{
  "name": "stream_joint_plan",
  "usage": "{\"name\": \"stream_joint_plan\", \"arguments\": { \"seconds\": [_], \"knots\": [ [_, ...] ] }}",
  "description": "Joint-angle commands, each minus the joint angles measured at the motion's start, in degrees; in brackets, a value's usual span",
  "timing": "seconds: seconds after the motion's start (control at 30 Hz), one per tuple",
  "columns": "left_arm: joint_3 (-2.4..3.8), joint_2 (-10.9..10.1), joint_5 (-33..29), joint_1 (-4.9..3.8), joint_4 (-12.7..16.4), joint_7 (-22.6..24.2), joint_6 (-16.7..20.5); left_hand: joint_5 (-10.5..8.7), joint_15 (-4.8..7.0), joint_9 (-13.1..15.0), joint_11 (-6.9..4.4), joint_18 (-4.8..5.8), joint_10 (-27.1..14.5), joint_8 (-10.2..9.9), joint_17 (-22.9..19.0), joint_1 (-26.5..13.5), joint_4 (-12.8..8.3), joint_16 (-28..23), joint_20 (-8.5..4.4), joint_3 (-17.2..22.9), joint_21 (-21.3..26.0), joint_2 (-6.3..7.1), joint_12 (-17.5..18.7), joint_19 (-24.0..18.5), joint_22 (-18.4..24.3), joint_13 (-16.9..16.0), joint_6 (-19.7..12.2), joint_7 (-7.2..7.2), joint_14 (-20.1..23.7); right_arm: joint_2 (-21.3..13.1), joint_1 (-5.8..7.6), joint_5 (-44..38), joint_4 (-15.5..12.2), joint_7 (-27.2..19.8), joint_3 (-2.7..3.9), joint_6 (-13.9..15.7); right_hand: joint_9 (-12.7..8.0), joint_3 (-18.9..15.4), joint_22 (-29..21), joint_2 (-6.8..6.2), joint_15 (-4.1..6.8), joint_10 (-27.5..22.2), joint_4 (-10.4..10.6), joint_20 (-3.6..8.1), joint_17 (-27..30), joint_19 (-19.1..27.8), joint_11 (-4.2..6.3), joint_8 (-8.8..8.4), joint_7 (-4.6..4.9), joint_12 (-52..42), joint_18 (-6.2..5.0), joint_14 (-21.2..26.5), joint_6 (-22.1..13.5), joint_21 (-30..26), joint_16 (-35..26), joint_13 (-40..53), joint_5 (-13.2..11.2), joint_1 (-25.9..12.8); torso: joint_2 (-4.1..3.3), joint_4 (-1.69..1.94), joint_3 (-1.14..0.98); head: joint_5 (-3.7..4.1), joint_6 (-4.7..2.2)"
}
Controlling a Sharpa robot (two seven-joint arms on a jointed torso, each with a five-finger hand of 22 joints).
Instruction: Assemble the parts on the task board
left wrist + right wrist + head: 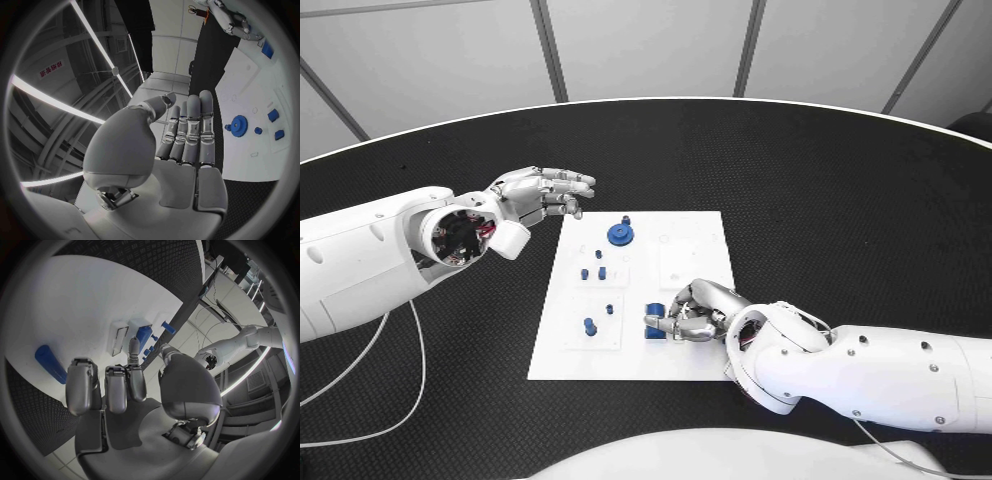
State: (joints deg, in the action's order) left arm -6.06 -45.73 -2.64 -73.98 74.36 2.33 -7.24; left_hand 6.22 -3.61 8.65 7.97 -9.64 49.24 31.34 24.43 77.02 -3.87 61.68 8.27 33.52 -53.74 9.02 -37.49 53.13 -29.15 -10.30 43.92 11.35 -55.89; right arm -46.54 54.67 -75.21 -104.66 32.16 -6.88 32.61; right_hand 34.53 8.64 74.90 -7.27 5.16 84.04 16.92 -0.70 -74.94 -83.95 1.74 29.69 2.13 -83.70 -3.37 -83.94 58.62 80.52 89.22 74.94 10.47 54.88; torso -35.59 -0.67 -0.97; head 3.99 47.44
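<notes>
The white task board (pixel 689 235) lies mid-table. A blue gear (pixel 619 235) and a small peg (pixel 626 219) stand near its far left corner, with several small blue parts (pixel 602 270) below them. My right hand (pixel 689 315) hovers over the board's near part with its fingers curled down beside a blue block (pixel 655 309). In the right wrist view its palm (pixel 125 390) is bare, one fingertip reaches toward a blue part (pixel 144 337), and a blue bar (pixel 50 364) lies close to the board's edge. My left hand (pixel 542 192) hovers off the far left corner, fingers straight, holding nothing.
Black table (pixel 848 200) surrounds the board on all sides. The left wrist view has the gear (pixel 238 123), small blue parts (pixel 273 115) and my right hand (pixel 234 20) beyond my left hand (pixel 187 140). A white cable (pixel 401 380) loops below the left arm.
</notes>
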Motion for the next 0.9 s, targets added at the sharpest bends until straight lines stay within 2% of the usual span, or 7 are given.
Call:
{"name": "stream_joint_plan", "arguments": {
  "seconds": [0.03, 0.2, 0.27, 0.37, 0.43, 0.67, 0.9],
  "knots": [
    [0.00, 0.00, 0.00, 0.00, 0.00, -0.01, 0.02, 0.14, 0.02, -0.05, 0.05, -0.99, -0.42, 0.34, -0.07, -0.21, 0.16, -0.02, 0.23, -0.17, 0.10, -0.33, -0.22, -0.03, 0.09, 0.05, -0.49, 0.92, 0.33, -0.04, 0.00, 0.00, -0.03, 0.02, 0.00, -0.10, 0.05, -0.32, 6.99, 0.05, 0.50, 2.30, -0.09, 0.40, -13.47, -3.43, 0.28, 0.32, -0.01, 0.21, 0.94, -5.72, -0.49, -0.13, 0.03, 8.86, -0.33, -0.46, -0.01, -0.03, 0.00, 0.03, 0.02],
    [0.00, -0.02, 0.00, 0.00, 0.02, -0.02, 0.04, 0.14, 0.01, -0.05, 0.06, -0.99, -0.45, 0.35, -0.09, -0.23, 0.19, 0.00, 0.24, -0.19, 0.14, -0.31, -0.23, -0.02, 0.11, 0.06, -0.51, 0.92, 0.33, -0.27, 0.00, -0.14, -0.43, -0.59, 0.00, 0.45, 0.11, -0.50, 6.96, 0.18, 0.50, 2.29, -0.14, 0.39, -13.49, -3.41, 0.27, 0.34, -0.01, 0.24, 0.93, -5.72, -0.56, -0.18, 0.04, 8.86, -0.38, -0.32, -0.02, 0.00, -0.02, 0.06, 0.01],
    [0.00, -0.06, 0.00, 0.00, 0.07, -0.04, 0.04, 0.14, 0.01, -0.05, 0.06, -0.99, -0.45, 0.35, -0.09, -0.23, 0.19, 0.00, 0.24, -0.19, 0.14, -0.31, -0.23, -0.02, 0.11, 0.06, -0.51, 0.92, 0.33, -0.58, 0.00, -0.70, -1.06, -1.37, 0.00, 0.99, 0.30, -0.74, 7.07, 0.55, 0.50, 2.36, -0.20, 0.39, -13.57, -3.44, 0.29, 0.45, -0.02, 0.14, 0.96, -5.74, -0.69, -0.11, 0.07, 9.02, 0.83, 0.60, -0.05, 0.03, -0.07, 0.12, -0.08],
    [0.00, -0.23, 0.00, 0.00, 0.18, -0.05, 0.08, 0.14, 0.01, -0.05, 0.06, -0.99, -0.45, 0.35, -0.09, -0.23, 0.19, 0.00, 0.24, -0.19, 0.14, -0.31, -0.23, -0.02, 0.11, 0.06, -0.51, 0.92, 0.33, -1.41, -0.01, -1.44, -2.45, -2.46, -0.01, 1.66, 0.63, -0.11, 7.41, 1.02, 0.60, 2.63, -0.62, 0.48, -13.78, -3.56, 0.40, 0.60, -0.13, -0.22, 1.03, -5.79, -0.94, 0.18, 0.17, 9.51, 4.84, 5.38, -0.09, 0.00, -0.14, 0.03, -0.17],
    [0.00, -0.28, 0.00, 0.00, 0.18, -0.04, 0.11, 0.14, 0.01, -0.05, 0.06, -0.99, -0.45, 0.35, -0.09, -0.23, 0.19, 0.00, 0.24, -0.19, 0.14, -0.31, -0.23, -0.02, 0.11, 0.06, -0.51, 0.92, 0.33, -1.97, -0.01, -1.65, -3.11, -2.85, -0.01, 1.83, 0.64, 1.23, 7.53, 1.42, 0.63, 2.70, -1.21, 0.53, -13.86, -3.60, 0.42, 0.49, -0.15, -0.29, 1.06, -5.80, -1.09, 0.27, 0.21, 9.65, 3.35, 8.73, -0.04, -0.08, -0.16, -0.07, -0.14],
    [0.00, -0.21, 0.00, 0.00, 0.08, 0.08, 0.13, 0.14, 0.01, -0.05, 0.06, -0.99, -0.45, 0.35, -0.09, -0.23, 0.19, 0.00, 0.24, -0.19, 0.14, -0.31, -0.23, -0.02, 0.11, 0.06, -0.51, 0.92, 0.33, -6.15, 0.01, -1.69, -6.23, -5.76, -0.02, 3.15, 0.38, 3.03, 7.51, 0.61, 0.59, 2.72, -1.41, 0.50, -13.85, -3.57, 0.34, -0.13, -0.02, -0.26, 1.04, -5.80, -1.53, 0.11, 0.20, 9.78, 3.17, 12.03, 0.15, -0.11, -0.16, 0.23, -0.24],
    [-0.01, -0.10, 0.00, 0.02, -0.16, 0.22, 0.18, 0.16, 0.01, -0.05, 0.05, -1.00, -0.48, 0.37, -0.12, -0.18, 0.23, 0.02, 0.24, -0.17, 0.19, -0.36, -0.27, 0.00, 0.16, 0.07, -0.54, 0.92, 0.35, -12.66, 0.41, -2.25, -9.32, -7.78, -0.05, 3.49, -1.84, 6.22, 7.54, -0.94, -0.74, 2.50, -2.35, -0.48, -13.80, -3.50, -1.29, -4.84, 1.94, 0.01, 1.05, -5.79, -4.50, -0.07, 0.18, 9.78, 3.56, 16.67, 0.41, -0.60, -0.20, 1.02, -0.41]
  ]
}}
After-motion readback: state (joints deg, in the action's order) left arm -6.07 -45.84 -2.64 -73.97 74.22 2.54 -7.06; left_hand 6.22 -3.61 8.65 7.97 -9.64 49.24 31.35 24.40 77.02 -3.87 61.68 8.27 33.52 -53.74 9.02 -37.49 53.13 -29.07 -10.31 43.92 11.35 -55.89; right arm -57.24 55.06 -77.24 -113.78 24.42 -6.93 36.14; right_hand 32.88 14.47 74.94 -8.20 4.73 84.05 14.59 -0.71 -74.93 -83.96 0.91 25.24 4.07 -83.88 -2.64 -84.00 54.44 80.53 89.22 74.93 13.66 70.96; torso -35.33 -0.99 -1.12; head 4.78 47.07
